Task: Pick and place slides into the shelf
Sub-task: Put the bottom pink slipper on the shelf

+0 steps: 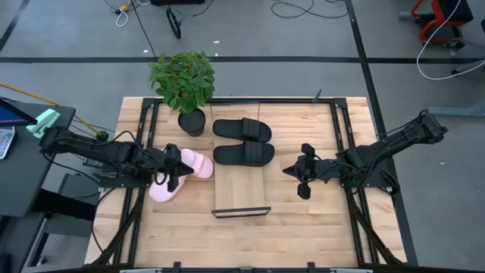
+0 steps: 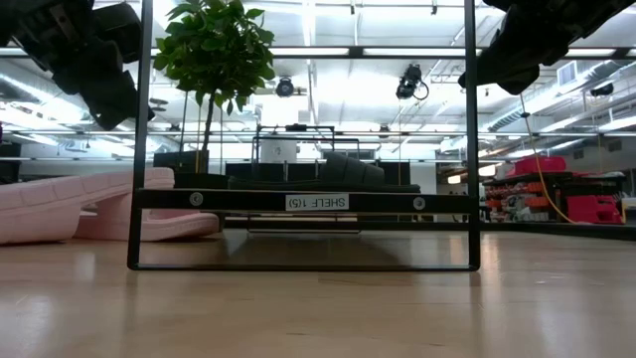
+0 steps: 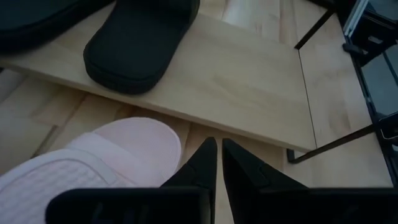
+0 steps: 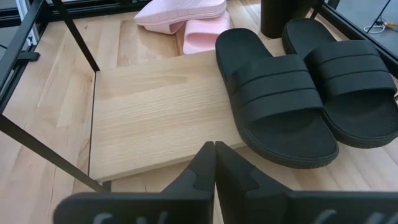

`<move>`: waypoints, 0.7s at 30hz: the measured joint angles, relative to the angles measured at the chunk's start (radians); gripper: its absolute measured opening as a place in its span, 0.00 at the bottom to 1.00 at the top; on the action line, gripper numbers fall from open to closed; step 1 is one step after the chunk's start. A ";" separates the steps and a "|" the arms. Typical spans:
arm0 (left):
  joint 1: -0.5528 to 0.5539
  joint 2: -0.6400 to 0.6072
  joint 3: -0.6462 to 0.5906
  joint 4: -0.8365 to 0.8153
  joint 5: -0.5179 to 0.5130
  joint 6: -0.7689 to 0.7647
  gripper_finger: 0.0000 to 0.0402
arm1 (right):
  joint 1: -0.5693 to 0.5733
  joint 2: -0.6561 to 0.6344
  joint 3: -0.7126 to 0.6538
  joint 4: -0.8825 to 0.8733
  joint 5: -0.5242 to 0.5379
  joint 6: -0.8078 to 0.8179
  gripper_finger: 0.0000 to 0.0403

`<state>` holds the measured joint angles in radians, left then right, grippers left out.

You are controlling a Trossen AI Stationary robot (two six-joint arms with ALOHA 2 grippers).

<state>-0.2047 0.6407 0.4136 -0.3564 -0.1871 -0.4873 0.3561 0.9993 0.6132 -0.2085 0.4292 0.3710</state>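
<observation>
Black slides: both lie side by side on the shelf's far half, one nearer the plant, the other just in front of it; in the right wrist view they fill the board's end.
Pink slides: the pair sits on the desk just left of the shelf, one overlapping the other (the low view shows them stacked at an angle).
Shelf: pale wood board in a thin black frame, lying mid-desk; its near half is bare, and its end bar carries a label in the low view.
Left gripper: over the pink slides; jaws pressed together, the fingertips just beside a pink toe.
Right gripper: hovering to the right of the shelf, apart from the slides; jaws pressed together.
Plant: potted, green, at the shelf's far left corner.
Desk: slatted wood.
</observation>
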 joint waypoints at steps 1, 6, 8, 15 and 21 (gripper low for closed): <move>0.000 0.000 0.000 -0.001 0.000 0.000 0.07 | 0.000 0.000 0.000 0.000 0.000 0.000 0.04; 0.000 0.001 0.000 -0.001 0.000 0.000 0.08 | 0.000 0.000 0.000 0.000 0.000 0.000 0.03; 0.000 0.001 0.000 -0.001 0.000 0.000 0.09 | 0.000 0.000 0.000 0.000 0.000 0.000 0.03; 0.000 0.001 0.000 -0.001 0.000 -0.002 0.07 | 0.000 0.000 0.000 0.000 0.000 0.000 0.04; 0.000 0.001 0.000 -0.001 0.000 -0.001 0.05 | 0.000 0.000 0.000 0.000 0.000 0.000 0.03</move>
<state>-0.2047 0.6415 0.4136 -0.3578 -0.1867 -0.4888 0.3564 0.9993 0.6132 -0.2085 0.4293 0.3714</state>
